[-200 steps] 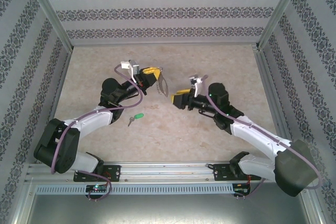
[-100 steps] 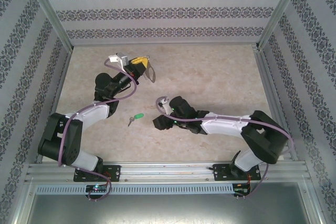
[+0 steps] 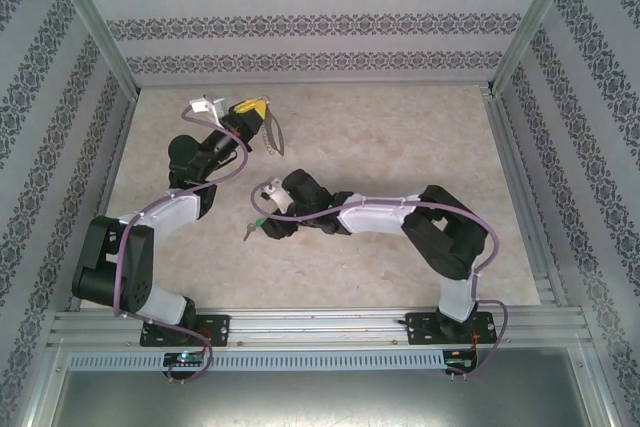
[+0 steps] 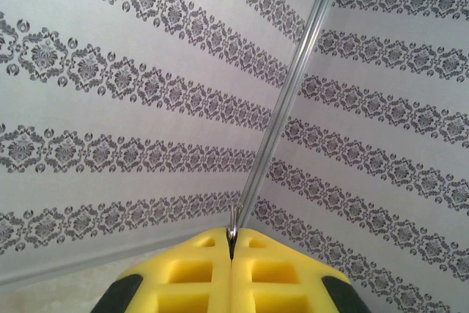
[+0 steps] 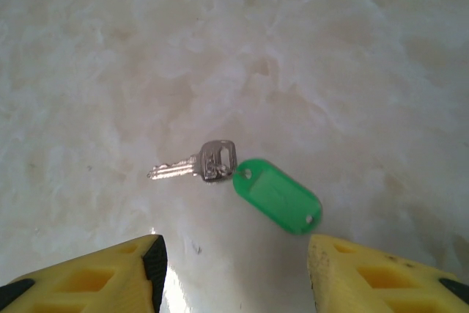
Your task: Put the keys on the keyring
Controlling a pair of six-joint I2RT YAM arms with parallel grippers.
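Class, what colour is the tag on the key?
The tag is bright green; best in right wrist view.

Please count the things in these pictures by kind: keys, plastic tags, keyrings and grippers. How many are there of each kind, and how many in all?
silver key: 1
green tag: 1
keyring: 1
grippers: 2, the left gripper and the right gripper
total: 5
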